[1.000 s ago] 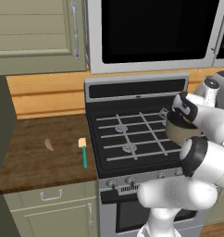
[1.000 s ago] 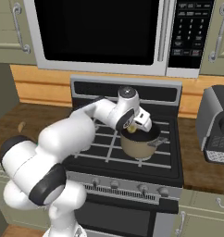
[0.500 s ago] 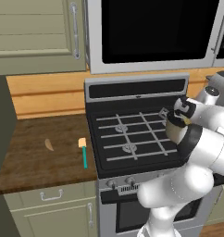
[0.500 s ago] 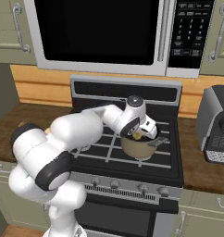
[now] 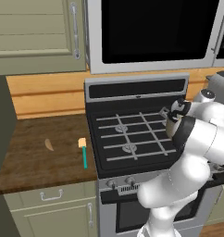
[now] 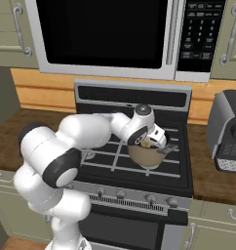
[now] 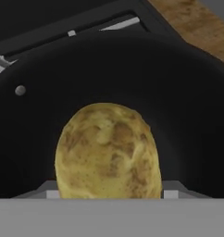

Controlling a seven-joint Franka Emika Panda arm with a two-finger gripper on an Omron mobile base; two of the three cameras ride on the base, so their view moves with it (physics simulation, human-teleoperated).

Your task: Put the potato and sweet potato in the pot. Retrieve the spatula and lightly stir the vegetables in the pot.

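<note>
The potato sits directly in front of the hand, between the finger bases, with the dark inside of the pot all around and behind it. Its long axis runs away from the camera, along the line of the fingers. The gripper is over the pot's mouth at the right side of the stove, and it pinches the potato: the jaws stand partly apart, held so by the potato's width. Whether the potato touches the pot floor cannot be told. The coming move turns on this one relation: the potato is already within the pot's rim, so parting the fingers should be enough to leave it there.

Farther out, on the wooden counter left of the stove, lie the sweet potato and, just to its right, the spatula, its pale head toward the wall and its green handle toward the near edge. Both are well apart from the hand.
</note>
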